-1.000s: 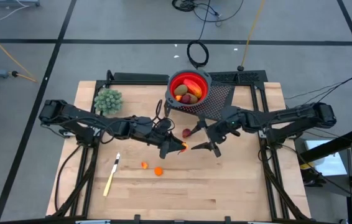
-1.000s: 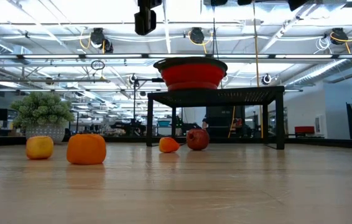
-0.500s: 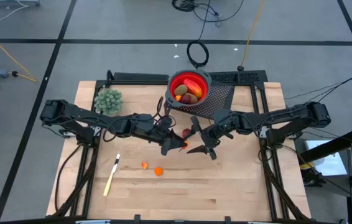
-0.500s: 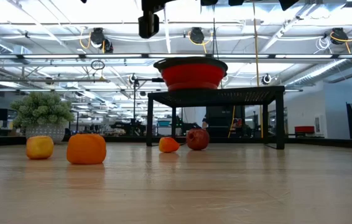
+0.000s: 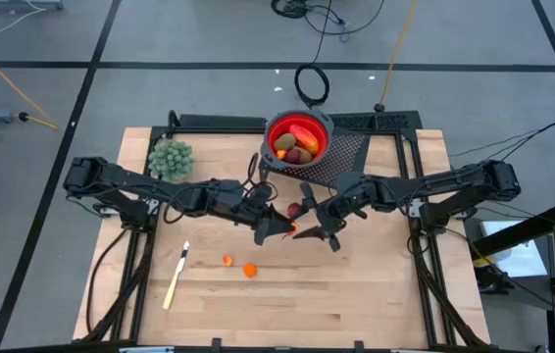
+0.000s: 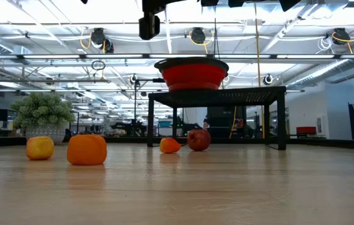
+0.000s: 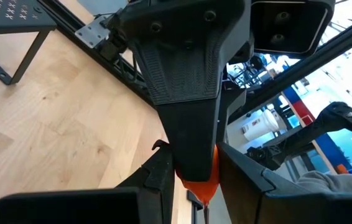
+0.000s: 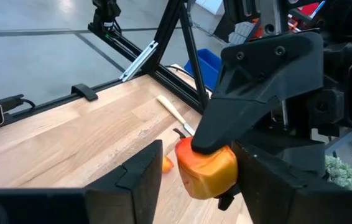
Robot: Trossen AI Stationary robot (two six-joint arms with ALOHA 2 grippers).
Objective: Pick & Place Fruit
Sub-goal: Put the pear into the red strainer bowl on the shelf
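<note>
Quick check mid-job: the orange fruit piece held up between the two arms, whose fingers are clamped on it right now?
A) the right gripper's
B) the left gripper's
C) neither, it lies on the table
B: the right wrist view shows the left gripper pinching the orange fruit piece, while the right gripper has a finger on either side of it with gaps showing.

No text, label, brand, number or sign can be read in any of the views, neither on the desk nor in the room behind it.
</note>
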